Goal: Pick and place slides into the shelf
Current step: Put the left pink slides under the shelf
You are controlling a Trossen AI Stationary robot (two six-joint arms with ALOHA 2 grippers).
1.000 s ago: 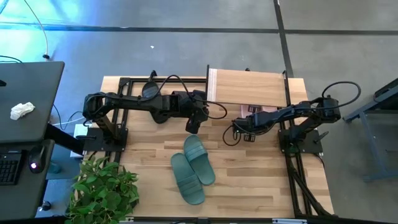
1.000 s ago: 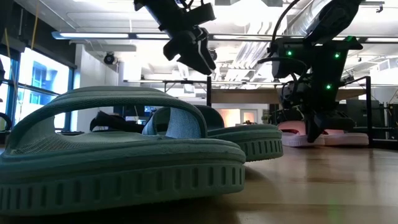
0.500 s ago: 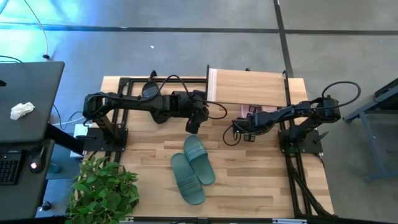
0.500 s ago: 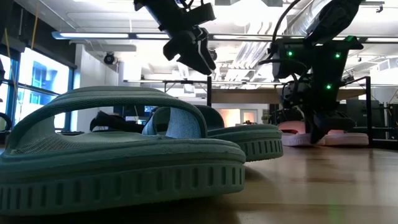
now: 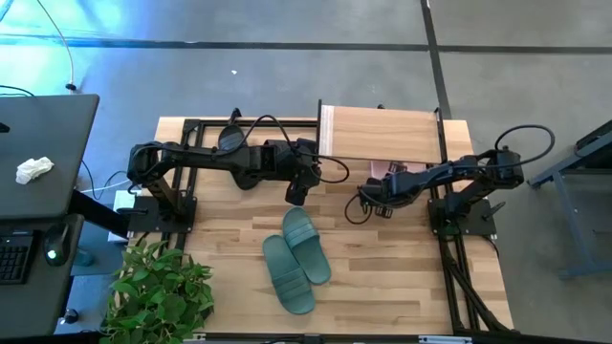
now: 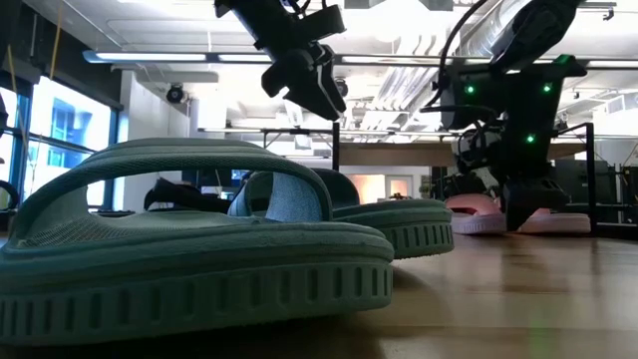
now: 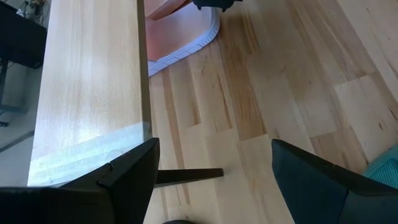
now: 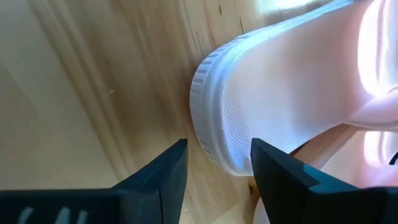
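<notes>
the right gripper [image 5: 367, 198] sits low at the front edge of the shelf [image 5: 382, 134], its fingers parted narrowly and empty, with the heel of a pink slide [image 8: 292, 93] just ahead of the tips, not between them. in the low view that gripper [image 6: 522, 211] comes down in front of the pink pair [image 6: 477, 213], which lies on the table [image 5: 402, 277] under the shelf's front edge. the left gripper [image 5: 296, 191] hangs above the table near the shelf's left corner, its fingers spread wide with nothing in them; its wrist view shows the shelf plank [image 7: 93, 87] and a pink slide [image 7: 183, 31] tucked beneath it. the teal pair [image 5: 296, 258] lies side by side mid-table, well apart from both grippers. i cannot see the black slides clearly.
</notes>
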